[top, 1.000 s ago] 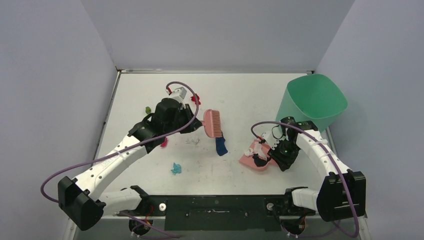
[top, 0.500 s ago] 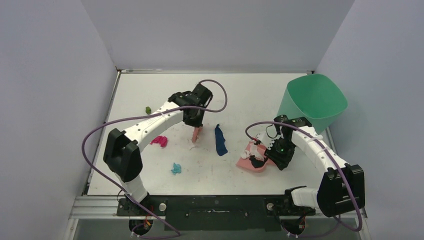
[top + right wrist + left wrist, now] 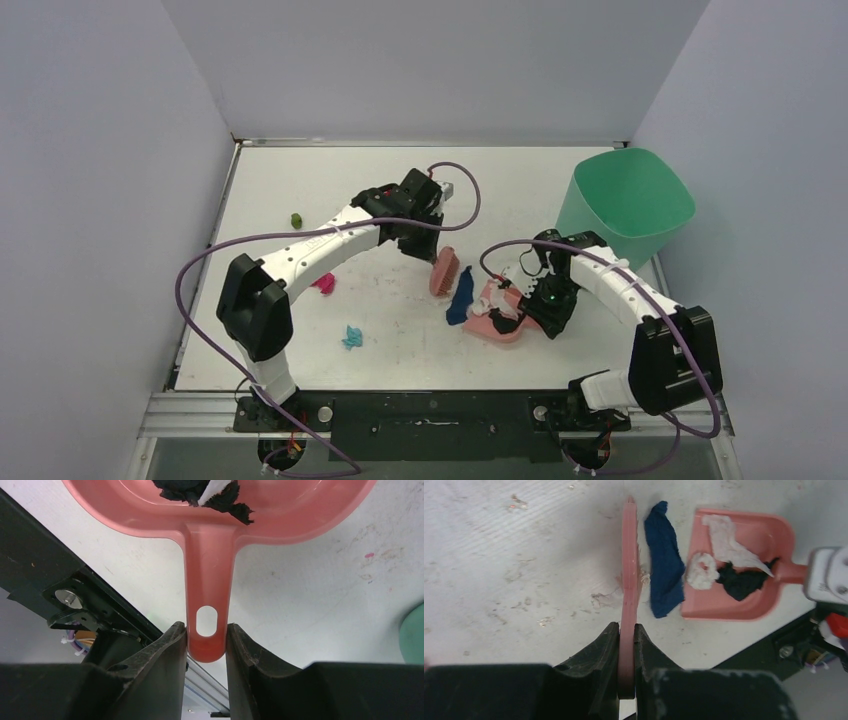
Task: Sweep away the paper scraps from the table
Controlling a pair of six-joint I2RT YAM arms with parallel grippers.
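Green bin [image 3: 625, 200], pink brush [image 3: 629, 570], pink dustpan [image 3: 207, 570]

The counter [image 3: 300, 180] is white with faint grey scuffs. The brush [image 3: 629, 555] and dustpan [image 3: 769, 535] are pink. On the counter lie a dark blue scrap [image 3: 461, 298], a magenta scrap [image 3: 323, 283], a cyan scrap [image 3: 352, 337] and a green scrap [image 3: 296, 219]. White scraps [image 3: 724, 535] and a black scrap [image 3: 741, 580] are in the dustpan. The bin [image 3: 625, 200] is mint green and the walls [image 3: 100, 200] grey-lilac.
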